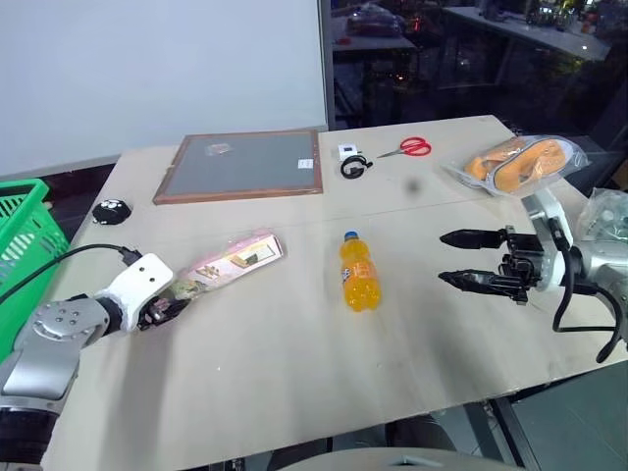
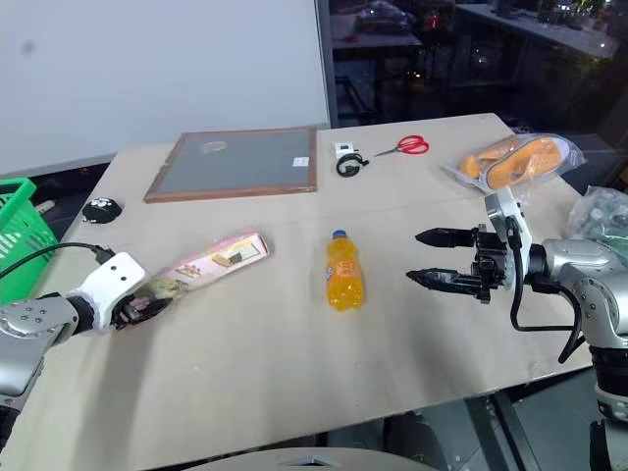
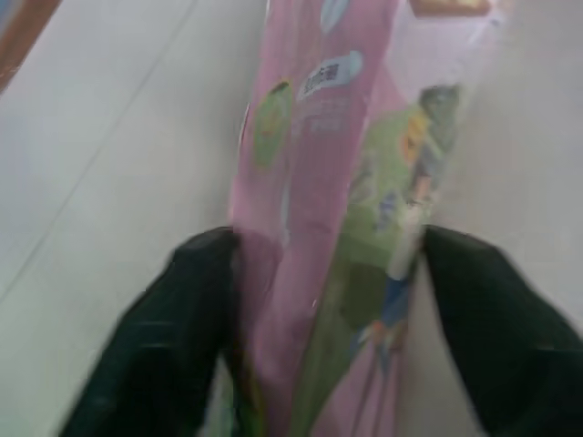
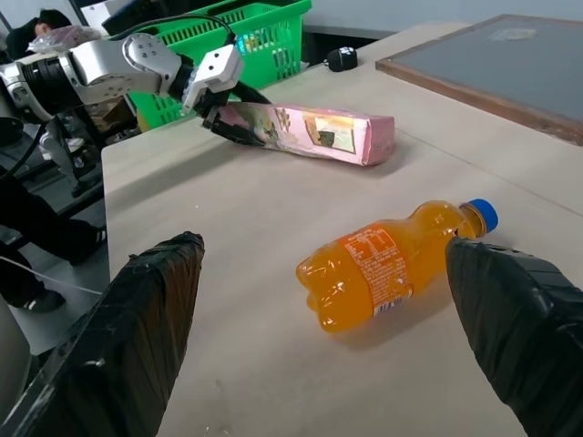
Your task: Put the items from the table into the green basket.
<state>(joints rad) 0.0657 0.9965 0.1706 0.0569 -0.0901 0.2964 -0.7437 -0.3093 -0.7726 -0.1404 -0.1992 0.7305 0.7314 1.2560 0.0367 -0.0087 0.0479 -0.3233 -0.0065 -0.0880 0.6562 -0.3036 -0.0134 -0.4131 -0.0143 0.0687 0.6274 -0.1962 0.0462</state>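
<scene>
Gripping, apparently, near end of long flat pink printed packet (image 1: 234,258) with left gripper (image 1: 165,307), bright green lattice plastic basket (image 1: 22,231) at nine o'clock awaiting lift; right gripper (image 1: 478,260) wide, empty.

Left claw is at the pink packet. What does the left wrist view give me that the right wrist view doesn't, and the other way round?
Left wrist view adds: a close-up of the grip, with the left claw and its black fingers pressed against both long edges of the pink packet.
Right wrist view adds: the orange bottle lying on its side ahead of the open right claw, the green basket beyond the left arm, and the framed board.
Both share: the packet lying on the table, with the left claw at one end.
</scene>
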